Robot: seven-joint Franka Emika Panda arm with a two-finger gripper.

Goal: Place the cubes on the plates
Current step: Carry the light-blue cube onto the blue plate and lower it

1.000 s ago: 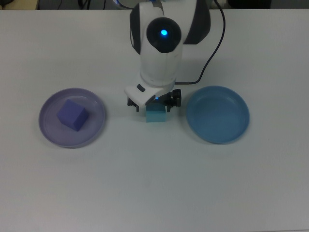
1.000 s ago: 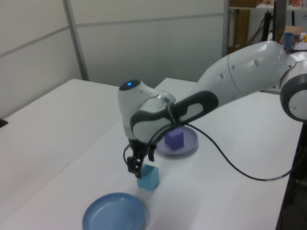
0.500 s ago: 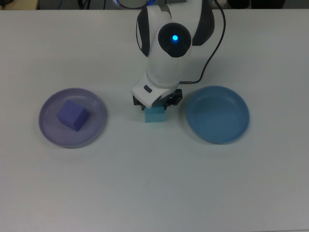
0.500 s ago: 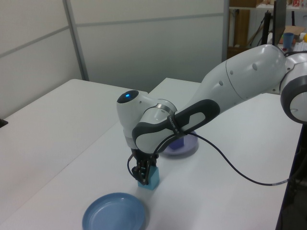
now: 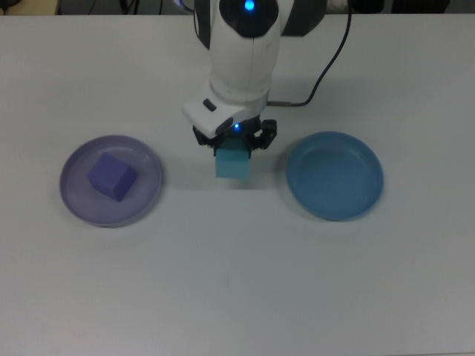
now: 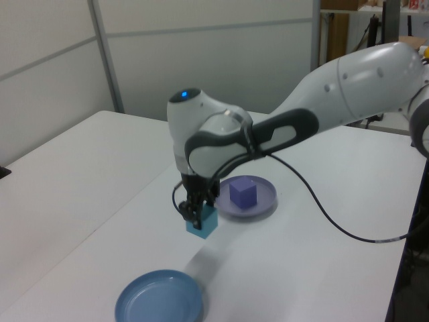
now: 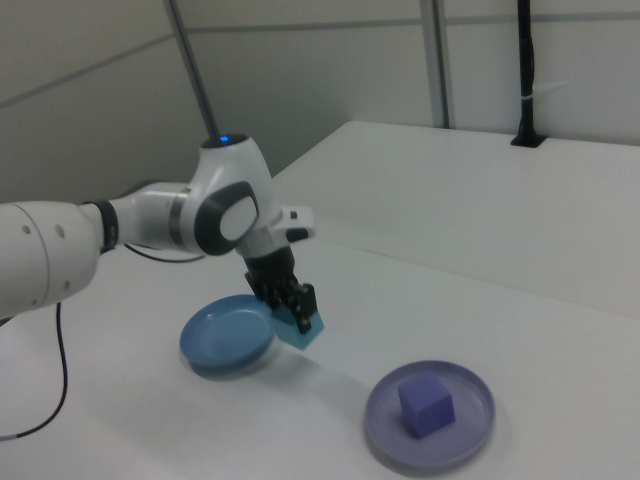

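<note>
The gripper (image 5: 232, 146) pinches the turquoise cube (image 5: 233, 163) between its jaws, and a soft shadow lying apart on the white table (image 5: 237, 282) below it, plainest in the left view, shows the cube hanging clear of the surface; the blue plate (image 5: 335, 176), taken here as the landmark, sits empty just beside the cube, to the top view's right; the lilac plate (image 5: 111, 180) lies well apart on the far side of the cube from the blue plate, and the purple cube (image 5: 112, 176) sits inside it, so by my reading only one cube is left to place.

The step in hand looks like the carry across to the blue plate; to do it well, the cube should travel high enough to pass over the plate's raised rim without clipping it, stop above the plate's middle and not its edge, come down until it is touching or nearly touching the floor, and only then be let go, so it neither bounces nor tips out; a level, unhurried sideways move should keep the grip from slipping.
</note>
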